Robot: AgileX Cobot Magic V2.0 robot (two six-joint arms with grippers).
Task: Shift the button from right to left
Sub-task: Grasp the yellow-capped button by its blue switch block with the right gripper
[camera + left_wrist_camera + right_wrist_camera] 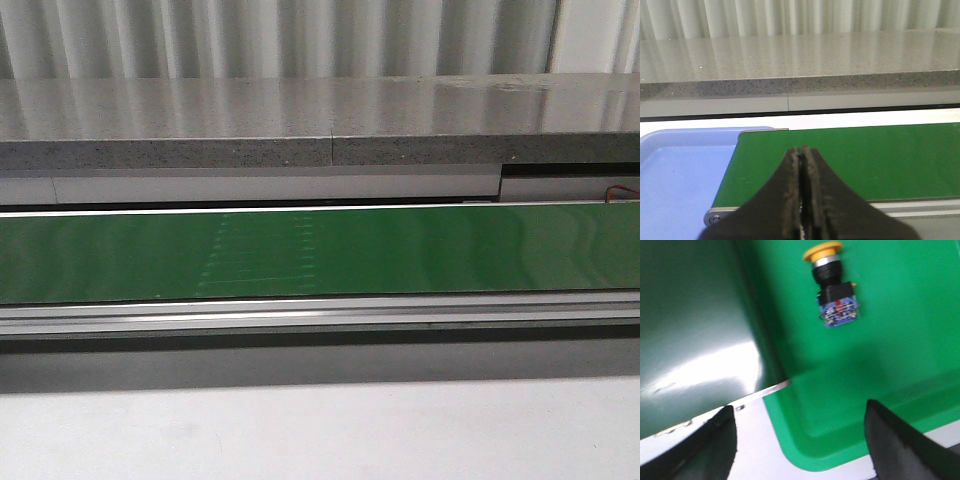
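Note:
The button (832, 285) shows only in the right wrist view. It lies on its side inside a green tray (810, 450), with a yellow-orange cap, dark collar and blue rear block. My right gripper (800, 437) is open and empty, its jaws wide apart above the tray's near corner, short of the button. My left gripper (802, 165) is shut and empty, hovering over the end of the green belt (855, 160). Neither gripper shows in the front view, where the belt (320, 252) runs across with nothing on it.
A blue tray (680, 175) sits beside the belt's end in the left wrist view. A dark green belt surface (685, 325) borders the green tray. A grey stone ledge (320, 125) runs behind the belt, with a metal rail (320, 315) in front.

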